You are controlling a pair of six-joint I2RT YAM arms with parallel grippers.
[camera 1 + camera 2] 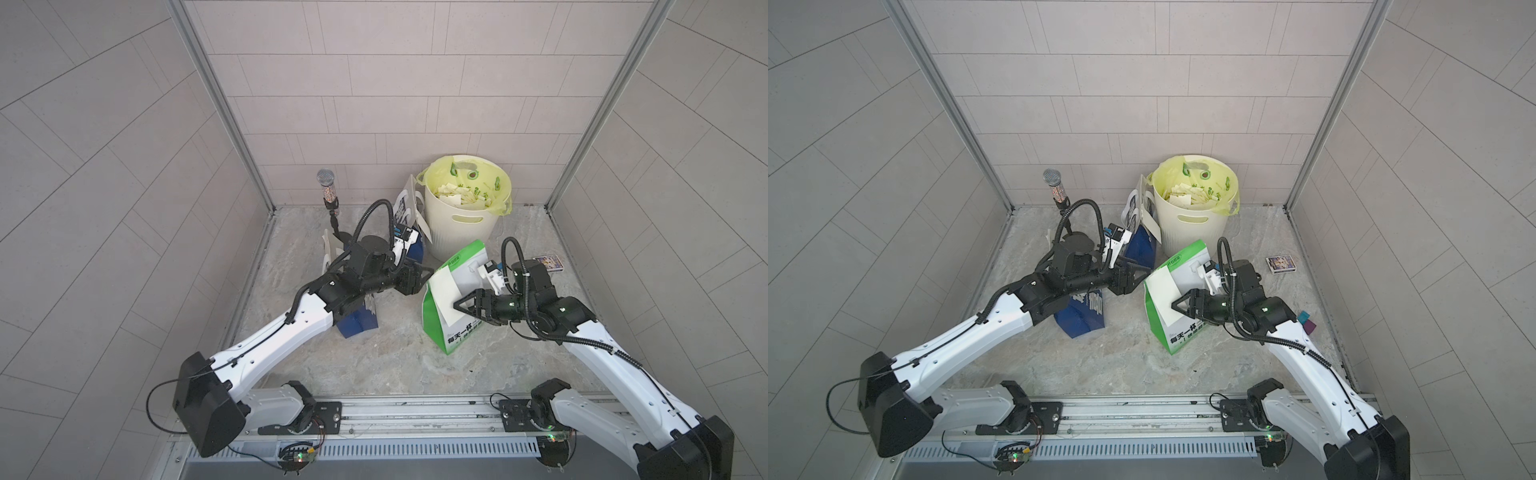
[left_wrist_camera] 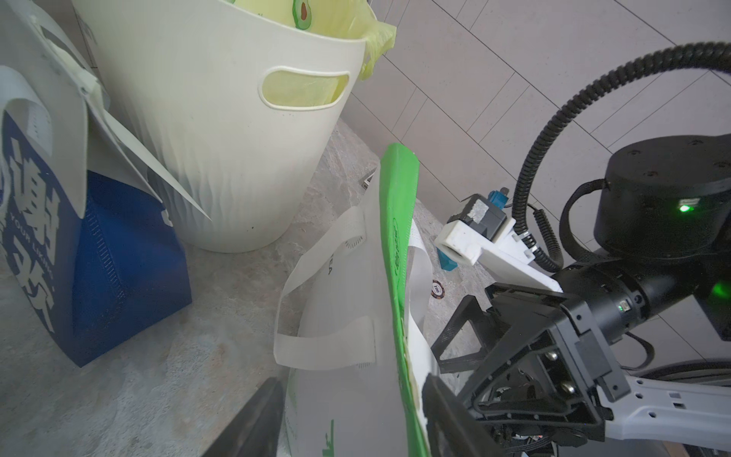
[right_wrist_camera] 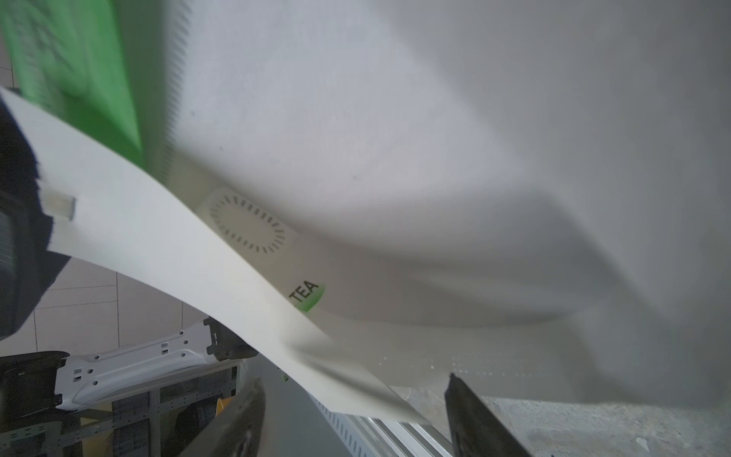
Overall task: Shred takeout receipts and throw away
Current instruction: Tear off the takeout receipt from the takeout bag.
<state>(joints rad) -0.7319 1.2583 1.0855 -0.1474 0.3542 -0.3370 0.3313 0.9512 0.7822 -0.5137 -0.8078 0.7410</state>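
Note:
A green-and-white paper bag [image 1: 457, 332] stands in the middle of the floor in both top views. A white takeout receipt [image 1: 441, 296] hangs on its face, and in the right wrist view the receipt [image 3: 166, 245] curls away from the bag. My right gripper [image 1: 457, 308] is at the receipt's lower edge. Its jaws [image 3: 354, 395] stand open with the slip's corner loose between them. My left gripper [image 1: 426, 277] is at the bag's top corner. In the left wrist view the bag shows between this gripper's open fingers.
A cream bin [image 1: 461, 237] with a yellow liner holds paper scraps just behind the bag. Two blue bags [image 1: 357, 326] [image 1: 411, 249] stand under and behind my left arm. A microphone [image 1: 327, 187] stands at the back left, a small box [image 1: 548, 262] lies at the right.

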